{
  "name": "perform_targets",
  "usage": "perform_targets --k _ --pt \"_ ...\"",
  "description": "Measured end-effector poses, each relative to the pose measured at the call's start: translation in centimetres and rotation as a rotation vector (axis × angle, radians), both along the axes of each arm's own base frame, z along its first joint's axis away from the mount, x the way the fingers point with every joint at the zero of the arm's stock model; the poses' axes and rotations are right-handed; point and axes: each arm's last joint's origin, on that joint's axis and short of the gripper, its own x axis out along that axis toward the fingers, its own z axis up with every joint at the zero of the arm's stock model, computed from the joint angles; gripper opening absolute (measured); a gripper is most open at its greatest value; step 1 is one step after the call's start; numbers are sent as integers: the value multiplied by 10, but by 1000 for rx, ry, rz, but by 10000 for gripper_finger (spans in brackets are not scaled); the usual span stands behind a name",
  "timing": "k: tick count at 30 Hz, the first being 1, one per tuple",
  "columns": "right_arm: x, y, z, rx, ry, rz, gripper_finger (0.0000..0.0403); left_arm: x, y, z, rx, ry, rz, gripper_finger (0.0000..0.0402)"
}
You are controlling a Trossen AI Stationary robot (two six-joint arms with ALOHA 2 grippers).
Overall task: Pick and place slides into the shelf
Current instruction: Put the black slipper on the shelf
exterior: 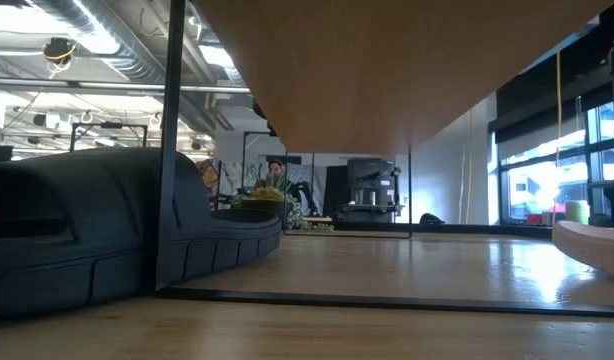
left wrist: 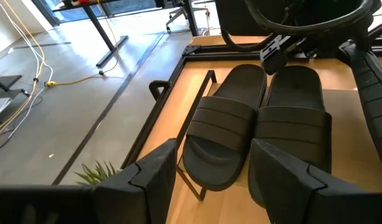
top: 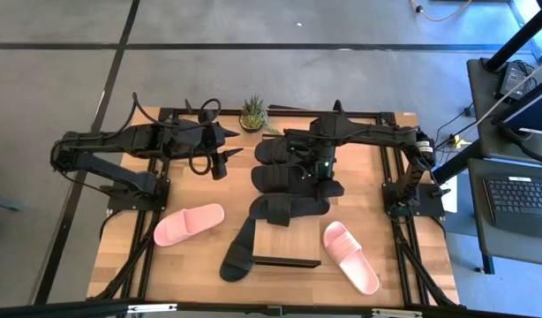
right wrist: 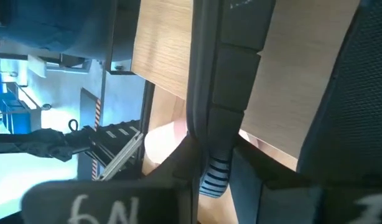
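Note:
Three black slides lie bunched at the table's middle: two on top of the shelf and the nearest one in my right gripper. A fourth black slide point(top: 237, 252) lies at the shelf's left side. The shelf point(top: 289, 240) stands at the table's middle, running from near the far edge toward the near edge. One pink slide point(top: 189, 223) lies to its left and the other point(top: 350, 256) to its right. My right gripper point(top: 324, 181) is over the black bunch and shut on a black slide point(right wrist: 206, 74). My left gripper point(left wrist: 213, 149) is open at the far left point(top: 225, 161), facing two black slides point(left wrist: 259, 124). My right gripper pinches a black slide between its two fingers by a thin edge point(right wrist: 211, 146), the ribbed foam showing right at the fingertips. The slide is seen edge-on and runs away from the fingers along their length. In the high view the arm covers the place of contact.
A small potted plant point(top: 252, 115) stands at the table's far edge between the arms. The low view looks under the shelf top point(exterior: 387, 70) past its thin leg point(exterior: 172, 150), with a black slide point(exterior: 87, 230) on the left and a pink one point(exterior: 597, 240) on the right.

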Motion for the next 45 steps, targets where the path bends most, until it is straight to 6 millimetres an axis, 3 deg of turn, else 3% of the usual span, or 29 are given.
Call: perform_targets --k 14,27,35,45 --pt "2 1 -17 90 50 -35 66 -1 0 -2 -1 23 0 195" --pt "1 1 -18 85 56 -40 143 -1 0 -2 -2 23 1 195" --pt "0 -1 -17 -12 48 -31 185 -1 0 -2 -3 22 1 195" --pt "0 -4 -18 -130 78 -56 187 -1 0 -2 -3 22 1 195"
